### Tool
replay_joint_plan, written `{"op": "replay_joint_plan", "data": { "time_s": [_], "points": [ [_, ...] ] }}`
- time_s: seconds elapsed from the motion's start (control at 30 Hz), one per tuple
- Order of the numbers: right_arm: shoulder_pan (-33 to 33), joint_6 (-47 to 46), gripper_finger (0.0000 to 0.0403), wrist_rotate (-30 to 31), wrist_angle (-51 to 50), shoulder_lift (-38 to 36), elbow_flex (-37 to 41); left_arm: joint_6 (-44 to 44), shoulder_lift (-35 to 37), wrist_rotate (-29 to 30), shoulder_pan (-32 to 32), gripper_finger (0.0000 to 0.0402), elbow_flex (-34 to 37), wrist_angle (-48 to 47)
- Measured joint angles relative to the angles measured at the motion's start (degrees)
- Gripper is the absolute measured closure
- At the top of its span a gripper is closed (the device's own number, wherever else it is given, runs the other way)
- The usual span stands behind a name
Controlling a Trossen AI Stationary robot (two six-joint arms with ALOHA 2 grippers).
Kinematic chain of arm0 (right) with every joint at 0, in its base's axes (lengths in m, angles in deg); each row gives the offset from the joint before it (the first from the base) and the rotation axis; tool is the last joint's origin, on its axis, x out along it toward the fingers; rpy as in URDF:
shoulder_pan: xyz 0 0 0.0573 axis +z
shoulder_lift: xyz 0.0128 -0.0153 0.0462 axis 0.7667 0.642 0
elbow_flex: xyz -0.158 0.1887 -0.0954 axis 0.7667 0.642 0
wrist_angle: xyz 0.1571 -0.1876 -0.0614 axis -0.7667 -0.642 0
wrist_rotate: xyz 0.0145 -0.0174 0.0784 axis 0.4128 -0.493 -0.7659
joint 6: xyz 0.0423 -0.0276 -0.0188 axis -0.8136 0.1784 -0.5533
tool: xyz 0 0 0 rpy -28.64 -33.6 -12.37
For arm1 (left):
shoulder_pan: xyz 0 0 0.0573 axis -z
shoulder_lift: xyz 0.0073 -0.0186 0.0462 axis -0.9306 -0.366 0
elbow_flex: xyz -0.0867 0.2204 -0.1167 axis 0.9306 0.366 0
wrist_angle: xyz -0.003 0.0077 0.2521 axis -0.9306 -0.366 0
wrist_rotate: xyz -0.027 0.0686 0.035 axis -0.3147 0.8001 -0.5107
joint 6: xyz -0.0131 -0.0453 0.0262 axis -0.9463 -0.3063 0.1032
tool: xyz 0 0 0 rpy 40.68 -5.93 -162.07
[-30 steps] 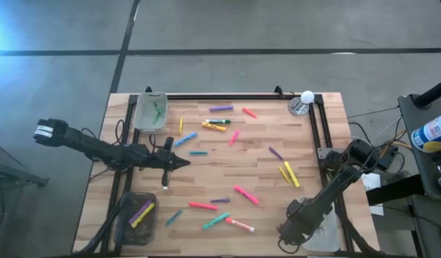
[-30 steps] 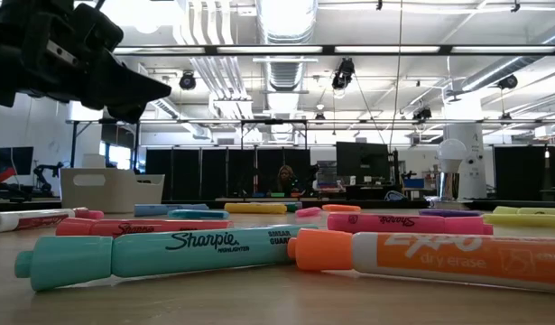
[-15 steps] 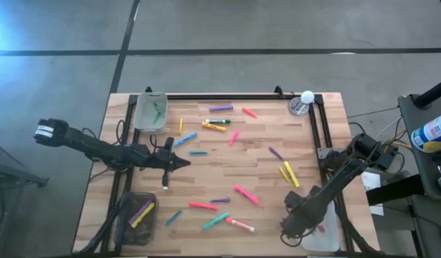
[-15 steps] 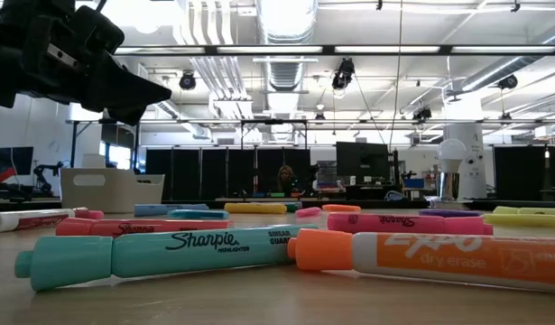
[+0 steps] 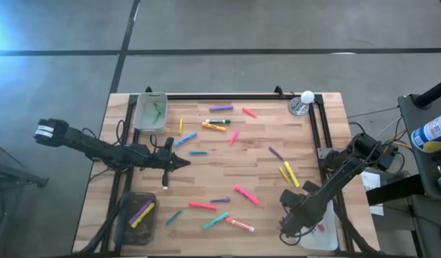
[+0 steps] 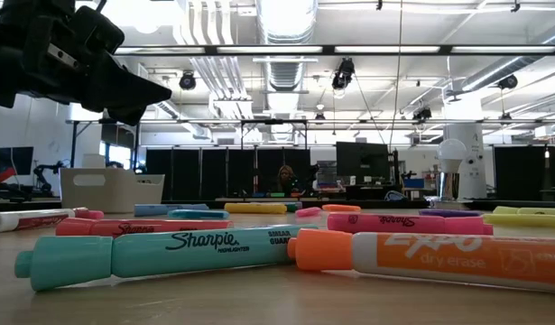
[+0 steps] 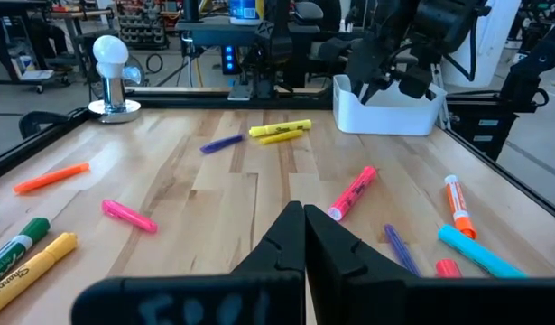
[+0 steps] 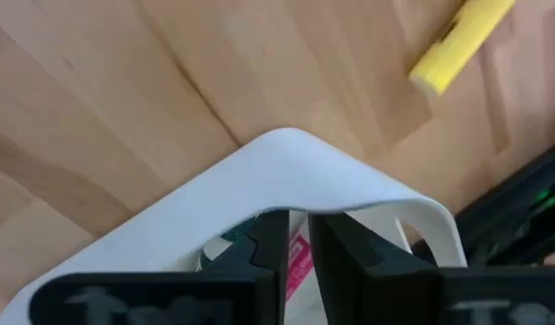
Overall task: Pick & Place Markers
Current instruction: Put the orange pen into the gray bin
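Right hand (image 8: pixel 298 236) over the white bin (image 8: pixel 304 171)
Dark fingers nearly together at lower centre, pink marker (image 8: pixel 297 257) between them inside the bin; yellow marker (image 8: pixel 462 41) upper right on the wooden surface (image 8: pixel 106 117).

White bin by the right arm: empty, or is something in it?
Not empty. The right wrist view shows a pink marker lying inside the white bin, with the right gripper above it, most likely holding the bin's rim.

Left gripper (image 5: pixel 184 163) shut, hovering above the table's (image 5: pixel 263 179) left-middle, arm stretched level from the left edge. Right gripper (image 5: pixel 290 228) near the table's front right corner, pointing down, fingers (image 8: pixel 270 242) narrowly parted, most likely the white bin's rim between.
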Motion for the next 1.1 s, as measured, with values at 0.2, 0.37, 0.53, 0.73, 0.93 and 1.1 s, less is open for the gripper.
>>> {"op": "replay_joint_plan", "data": {
  "time_s": [0.2,0.37,0.53,0.73,0.93,1.1],
  "points": [
    [0.02,0.84,0.0364,1.37,-0.51,-2.28,0.0,-0.02,0.0,0.0,-0.02,0.0402,0.0,-0.02],
    [0.88,0.67,0.0364,1.76,-2.03,-7.15,-0.87,-0.02,-0.02,0.0,0.0,0.0402,0.0,-0.15],
    [2.97,0.48,0.0365,14.3,-1.94,-14.15,-1.82,-0.14,-0.02,0.0,-0.01,0.0401,0.0,-0.52],
    [-0.63,7.77,0.0365,34.59,0.88,-24.24,2.03,-0.17,-0.02,0.0,0.0,0.0402,0.0,-0.92],
    [-14.22,22.47,0.0365,37.33,17.28,-35.77,14.19,-0.17,-0.02,0.0,0.0,0.0402,0.0,-0.9],
    [-28.58,40.1,0.0365,31.05,41.84,-42.01,26.66,-0.17,-0.02,0.0,0.0,0.0402,0.0,-0.92]
  ]
}}
